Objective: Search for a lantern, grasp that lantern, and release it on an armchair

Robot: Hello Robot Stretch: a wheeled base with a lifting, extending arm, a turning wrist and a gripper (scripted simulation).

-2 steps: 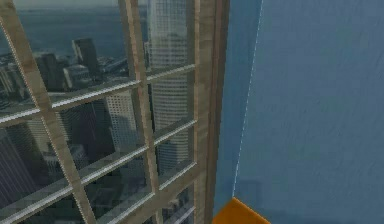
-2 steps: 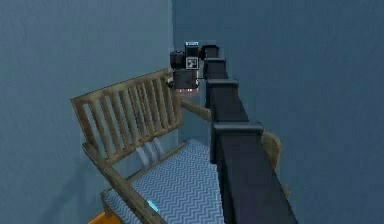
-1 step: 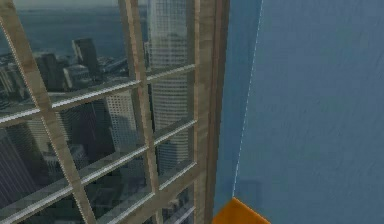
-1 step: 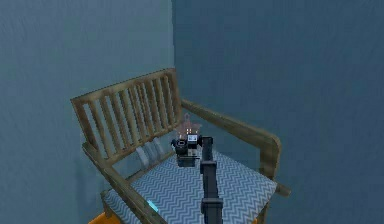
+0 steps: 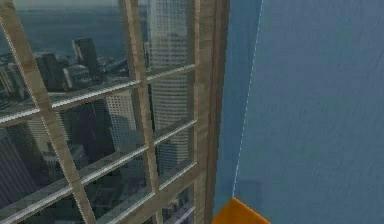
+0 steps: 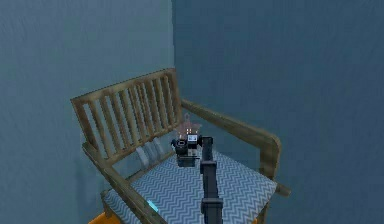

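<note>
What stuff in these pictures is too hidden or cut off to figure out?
1. Arm side view: whether the gripper holds anything. The armchair lies right behind its far end, so I cannot tell.
2. Forward view: what the orange thing is. The bottom edge cuts most of it off.
3. Arm side view: the armchair's lower part, cut off by the bottom edge.

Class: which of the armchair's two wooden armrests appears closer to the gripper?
The armrest on the arm side view's right, which passes just behind the gripper; the other armrest lies across the seat cushion, toward the picture's left.
</note>
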